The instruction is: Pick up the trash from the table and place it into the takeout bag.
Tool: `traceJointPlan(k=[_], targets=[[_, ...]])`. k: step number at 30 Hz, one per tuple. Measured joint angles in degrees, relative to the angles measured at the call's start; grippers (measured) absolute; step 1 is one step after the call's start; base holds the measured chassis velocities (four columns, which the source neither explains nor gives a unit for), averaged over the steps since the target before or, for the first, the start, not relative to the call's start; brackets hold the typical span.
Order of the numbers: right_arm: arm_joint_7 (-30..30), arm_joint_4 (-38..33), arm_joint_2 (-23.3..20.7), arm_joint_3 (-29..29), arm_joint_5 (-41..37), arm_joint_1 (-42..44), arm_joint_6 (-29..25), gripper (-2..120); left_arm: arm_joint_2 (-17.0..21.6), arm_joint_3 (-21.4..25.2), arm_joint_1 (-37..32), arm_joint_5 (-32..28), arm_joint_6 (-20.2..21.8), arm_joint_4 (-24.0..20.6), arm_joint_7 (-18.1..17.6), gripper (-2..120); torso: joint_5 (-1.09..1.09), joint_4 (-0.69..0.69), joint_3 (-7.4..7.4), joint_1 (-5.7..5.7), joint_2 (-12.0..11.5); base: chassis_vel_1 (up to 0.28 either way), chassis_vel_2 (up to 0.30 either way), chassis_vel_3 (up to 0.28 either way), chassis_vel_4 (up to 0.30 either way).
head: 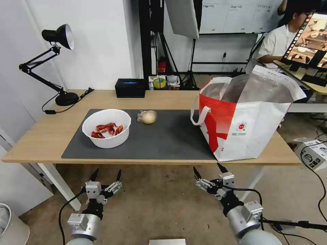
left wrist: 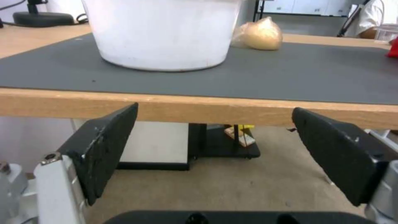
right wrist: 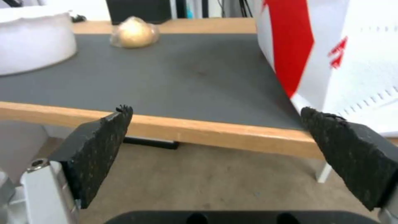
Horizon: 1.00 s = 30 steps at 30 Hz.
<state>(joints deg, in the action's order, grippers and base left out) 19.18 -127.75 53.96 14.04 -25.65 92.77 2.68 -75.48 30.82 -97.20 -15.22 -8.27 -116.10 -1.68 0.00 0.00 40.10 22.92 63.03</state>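
Both sets of jaws stand wide apart and hold nothing. In the head view the left gripper (head: 106, 174) and the right gripper (head: 206, 169) hang below the near edge of the table (head: 41, 143), over the floor, tips pointing toward the work.

On the grey mat (head: 163, 136) two pieces of trash are in sight: the white bowl (head: 106, 128) with red shells inside, at the mat's left part, and the bagged bun (head: 147, 117) near the mat's far edge, just to the right of the bowl and apart from it. The takeout bag (head: 248, 119) stands on the table's right end, mouth open upward, foil lining showing.

No grasp is under way — judging by how things lie, the step in hand is the reach for one of these. The left gripper sits almost straight before the bowl, so that looks the natural pairing. To do it well, the arm should rise clear of the table edge first, then come at the bowl's rim with one finger inside and one outside, keeping the bowl level so the shells stay in. The bun's loose wrap is likely soft and slippery — a light, centred pinch would probably suit it better.
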Motion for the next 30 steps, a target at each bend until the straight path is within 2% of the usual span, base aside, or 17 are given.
traceJointPlan(k=[22,27,30], targets=[[0.43,2.43,-0.35,-1.18,-1.05,-3.81,0.71,100,0.80,-0.24,0.94,-0.27,0.10,0.88,0.05,100,0.00,0.00,0.00,0.00,0.00,0.000,0.000,0.000,0.000],[-0.06,2.95,-0.72,-1.72,-2.46,-5.41,0.73,100,1.34,-0.23,1.23,-0.50,0.17,1.05,0.04,100,0.00,-0.01,0.00,0.00,0.00,0.000,0.000,0.000,0.000],[-2.41,3.01,-1.62,-2.82,-5.70,-9.05,0.62,100,1.57,-0.23,1.25,-0.62,0.20,1.18,0.02,100,0.00,0.00,0.00,0.00,0.00,0.000,0.000,0.000,0.000]])
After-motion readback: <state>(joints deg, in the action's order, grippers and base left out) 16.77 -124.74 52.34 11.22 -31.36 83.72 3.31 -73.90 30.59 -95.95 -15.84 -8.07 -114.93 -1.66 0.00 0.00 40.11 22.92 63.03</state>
